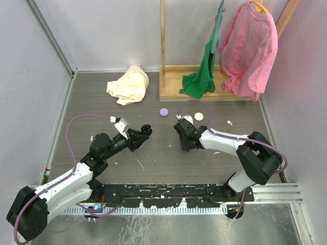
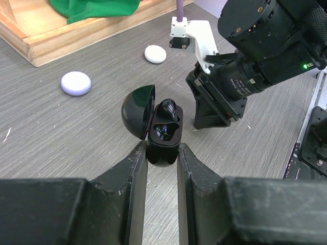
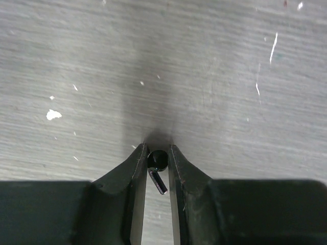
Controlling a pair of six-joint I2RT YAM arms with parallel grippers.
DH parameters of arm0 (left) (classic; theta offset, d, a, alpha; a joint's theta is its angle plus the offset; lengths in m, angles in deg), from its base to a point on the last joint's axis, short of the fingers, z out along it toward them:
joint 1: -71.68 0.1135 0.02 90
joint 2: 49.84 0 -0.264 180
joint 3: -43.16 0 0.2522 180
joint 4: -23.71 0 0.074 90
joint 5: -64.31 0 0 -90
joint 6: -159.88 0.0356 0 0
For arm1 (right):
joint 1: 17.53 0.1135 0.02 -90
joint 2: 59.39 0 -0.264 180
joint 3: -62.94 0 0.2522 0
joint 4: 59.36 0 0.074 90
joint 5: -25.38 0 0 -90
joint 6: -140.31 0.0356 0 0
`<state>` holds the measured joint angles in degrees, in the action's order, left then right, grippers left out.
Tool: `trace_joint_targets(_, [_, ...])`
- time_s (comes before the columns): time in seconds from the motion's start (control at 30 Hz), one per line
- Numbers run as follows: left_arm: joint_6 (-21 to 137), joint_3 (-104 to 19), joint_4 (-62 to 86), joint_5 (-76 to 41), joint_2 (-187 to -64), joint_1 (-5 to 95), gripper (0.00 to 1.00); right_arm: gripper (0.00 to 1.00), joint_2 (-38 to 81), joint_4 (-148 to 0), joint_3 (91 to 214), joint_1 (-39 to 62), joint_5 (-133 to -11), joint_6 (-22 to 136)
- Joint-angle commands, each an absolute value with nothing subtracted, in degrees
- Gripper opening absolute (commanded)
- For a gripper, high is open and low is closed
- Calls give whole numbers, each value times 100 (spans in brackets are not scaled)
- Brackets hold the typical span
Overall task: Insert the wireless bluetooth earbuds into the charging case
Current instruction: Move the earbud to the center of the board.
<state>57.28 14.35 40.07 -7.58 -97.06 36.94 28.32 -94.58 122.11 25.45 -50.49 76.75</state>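
Closest to the lens, the left gripper (image 2: 162,153) is seen pinching the base of the black charging case (image 2: 164,137), whose lid (image 2: 137,109) is swung open to the left. One black earbud (image 2: 167,108) is seated inside, and the case is held near the middle of the grey table (image 2: 61,148). To its right, the right gripper (image 3: 157,151) is held low over the table, its jaws clamped on the second earbud (image 3: 157,160). Farther back, a cream cloth (image 1: 129,84), a lilac disc (image 1: 163,112) and a white disc (image 1: 198,116) are laid, then a green garment (image 1: 200,81) and a pink garment (image 1: 250,51) are hung.
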Motion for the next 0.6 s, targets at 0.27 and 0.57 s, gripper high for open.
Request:
trace_joint_targets(0.27, [5803, 1425, 4318, -838, -9538, 3705, 0, 41, 2701, -10612, 12678, 2571, -5414, 7439])
trace_joint_targets(0.57, [5808, 1425, 4312, -835, -9527, 3706, 0, 43, 2890, -11141, 13229, 2569, -5616, 6982])
